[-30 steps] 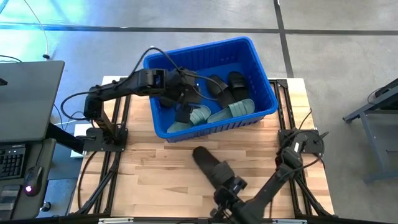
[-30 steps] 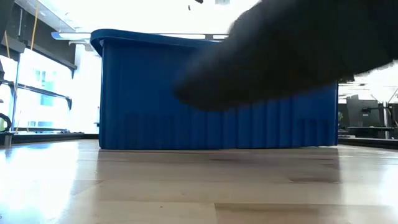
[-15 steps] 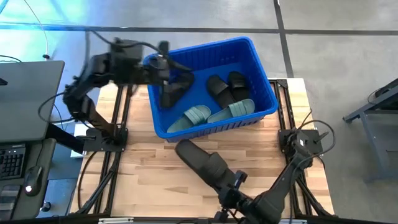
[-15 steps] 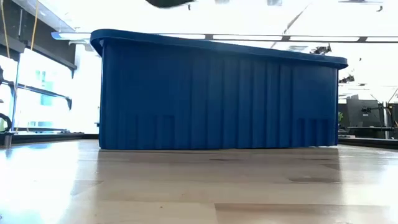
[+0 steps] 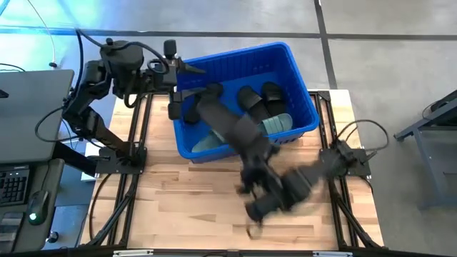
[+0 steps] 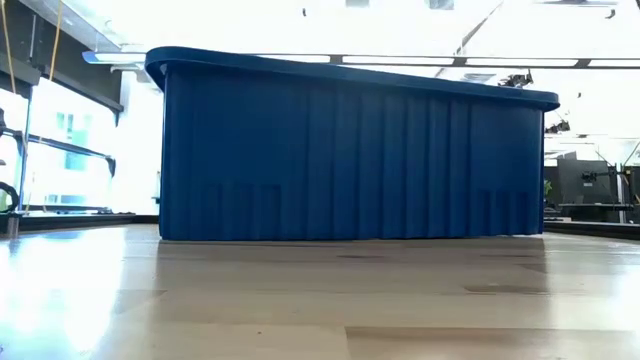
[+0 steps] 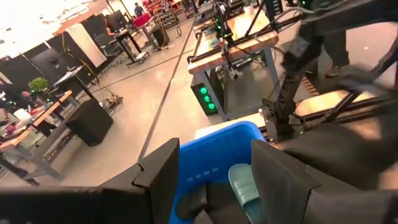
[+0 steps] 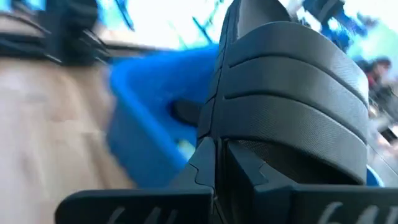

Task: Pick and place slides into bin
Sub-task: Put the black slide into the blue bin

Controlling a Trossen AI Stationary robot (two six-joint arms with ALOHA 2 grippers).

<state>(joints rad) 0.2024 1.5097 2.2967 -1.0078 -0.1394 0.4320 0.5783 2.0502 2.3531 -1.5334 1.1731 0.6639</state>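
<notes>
Right gripper (image 8: 214,146): clamped on a black slide, holding it at the strap end; in its own wrist view the ribbed strap fills most of the frame.
Carried slide (image 5: 232,128): black, held in the air, reaching from the counter side across the near wall of the bin, its far end over the bin's interior.
Right arm: raised high over the wooden counter (image 5: 178,207) toward the bin's front.
Left gripper (image 7: 214,171): fingers spread apart with nothing between them; raised at the bin's left rim, pointing nearly level out over it.
Bin (image 5: 300,78): bright blue, at the back of the counter; the low view shows only its ribbed outer wall.
Slides already in bin: two black ones (image 5: 260,100) side by side toward the right, a sage green one (image 5: 277,124) near the front wall, another green one (image 5: 206,143) partly hidden under the carried slide, and a dark one (image 5: 191,113) by the left wall.
Counter: no loose slide seen on it in the high view.
Step in hand: judged to be the placing stage for what looks like the last slide.
Next move calls for: getting the whole slide past the rim, then parting the fingers so it drops among the others, not onto the front wall.
Risk: judged slight, a heel catching the rolled rim.
</notes>
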